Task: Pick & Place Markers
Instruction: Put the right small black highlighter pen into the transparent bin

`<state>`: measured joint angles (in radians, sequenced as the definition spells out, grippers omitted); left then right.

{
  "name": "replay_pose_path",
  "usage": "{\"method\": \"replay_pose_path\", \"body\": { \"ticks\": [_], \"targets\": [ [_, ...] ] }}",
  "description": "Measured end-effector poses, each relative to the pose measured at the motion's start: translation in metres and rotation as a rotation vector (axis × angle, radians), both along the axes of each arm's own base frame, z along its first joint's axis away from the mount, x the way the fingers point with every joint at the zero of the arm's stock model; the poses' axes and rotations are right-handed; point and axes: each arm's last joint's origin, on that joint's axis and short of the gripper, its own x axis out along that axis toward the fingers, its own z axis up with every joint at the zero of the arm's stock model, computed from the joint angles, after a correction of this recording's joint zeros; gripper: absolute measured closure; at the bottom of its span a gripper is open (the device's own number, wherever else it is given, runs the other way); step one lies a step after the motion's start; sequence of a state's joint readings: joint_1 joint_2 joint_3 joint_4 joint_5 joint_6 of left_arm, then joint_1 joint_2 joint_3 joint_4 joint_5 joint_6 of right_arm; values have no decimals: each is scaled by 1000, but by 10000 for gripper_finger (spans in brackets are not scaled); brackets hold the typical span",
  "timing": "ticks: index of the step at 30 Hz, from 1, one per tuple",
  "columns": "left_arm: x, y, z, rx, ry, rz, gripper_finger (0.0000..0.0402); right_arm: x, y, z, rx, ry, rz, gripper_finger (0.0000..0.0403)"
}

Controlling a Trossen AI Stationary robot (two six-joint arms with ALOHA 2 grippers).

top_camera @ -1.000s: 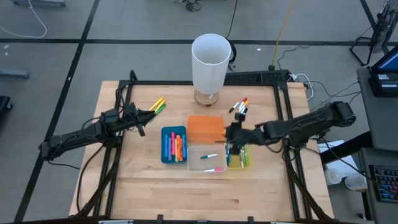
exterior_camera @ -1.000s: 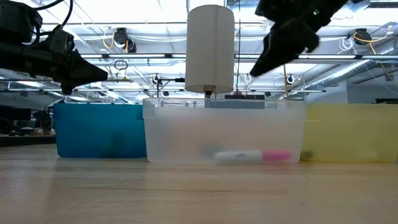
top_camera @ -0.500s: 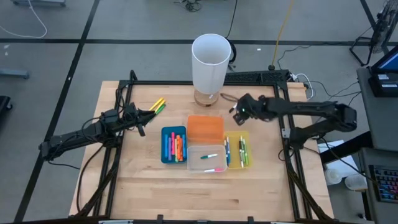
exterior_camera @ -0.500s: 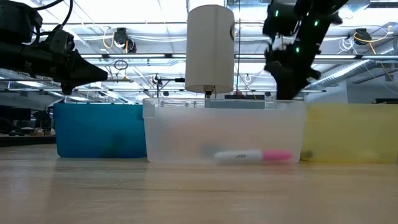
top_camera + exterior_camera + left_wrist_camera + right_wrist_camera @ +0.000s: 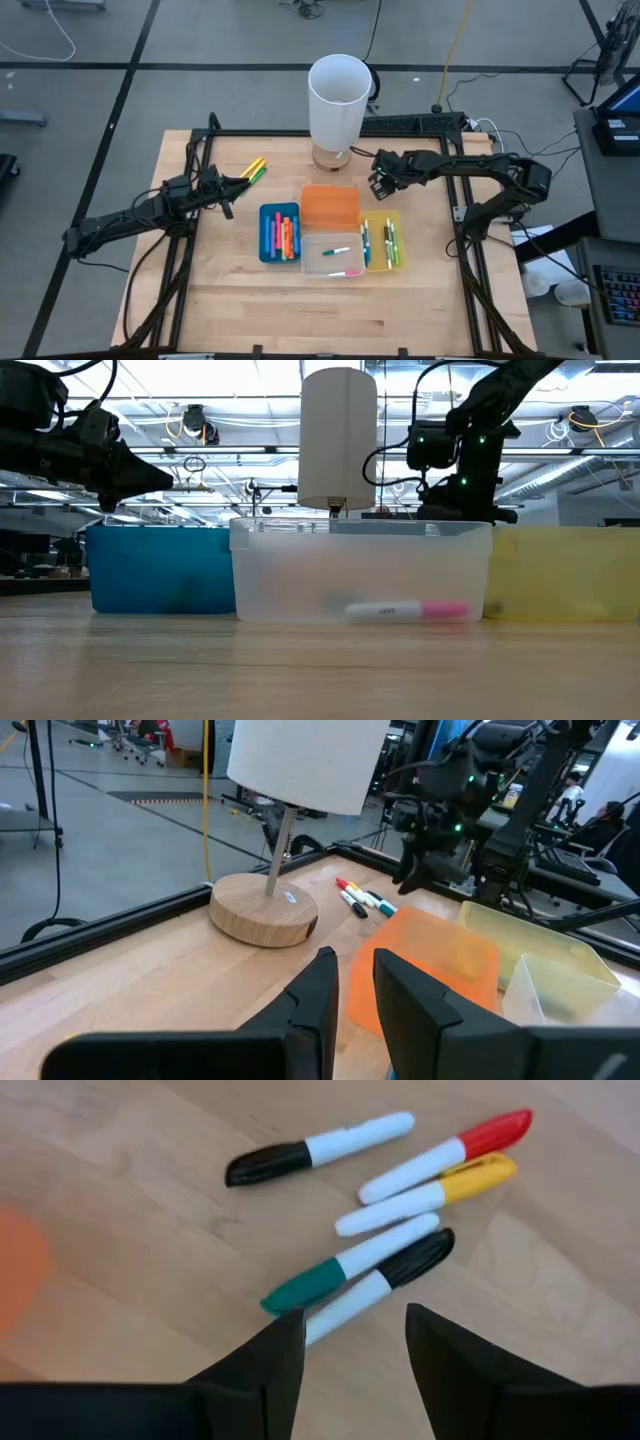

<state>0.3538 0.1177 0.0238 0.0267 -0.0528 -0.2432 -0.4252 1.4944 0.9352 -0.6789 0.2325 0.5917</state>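
1. The right gripper (image 5: 378,182) hangs over a cluster of five white markers (image 5: 385,1245) lying loose on the wooden table (image 5: 230,290), its jaws apart and holding nothing.
2. More markers lie in the blue bin (image 5: 279,233), clear bin (image 5: 333,258) and yellow bin (image 5: 383,241).
3. The left gripper (image 5: 236,186) sits near three loose markers (image 5: 253,169), jaws nearly together, empty.

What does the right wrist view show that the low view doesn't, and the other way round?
Only the right wrist view shows the loose white markers on the wood, capped black, red, yellow and green, below the open right hand. Only the low view shows the blue bin, clear bin, yellow bin, the lamp and a pink-capped marker. Both share the wooden table.
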Motion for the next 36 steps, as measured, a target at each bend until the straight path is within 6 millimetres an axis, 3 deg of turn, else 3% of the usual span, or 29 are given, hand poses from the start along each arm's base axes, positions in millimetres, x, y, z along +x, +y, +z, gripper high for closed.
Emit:
{"method": "replay_pose_path", "body": {
  "ticks": [8, 18, 31, 36],
  "targets": [
    [0, 0, 0, 0, 0, 0, 330, 2, -1, -15, 8, 14, -25, 251],
    [0, 0, 0, 0, 0, 0, 330, -18, -1, -43, 27, 35, -77, 259],
    [0, 0, 0, 0, -1, 0, 330, -35, -12, -58, 18, 31, -26, 266],
    [0, 0, 0, 0, 0, 0, 330, -38, -17, -58, 23, 39, -31, 298]
  ]
}}
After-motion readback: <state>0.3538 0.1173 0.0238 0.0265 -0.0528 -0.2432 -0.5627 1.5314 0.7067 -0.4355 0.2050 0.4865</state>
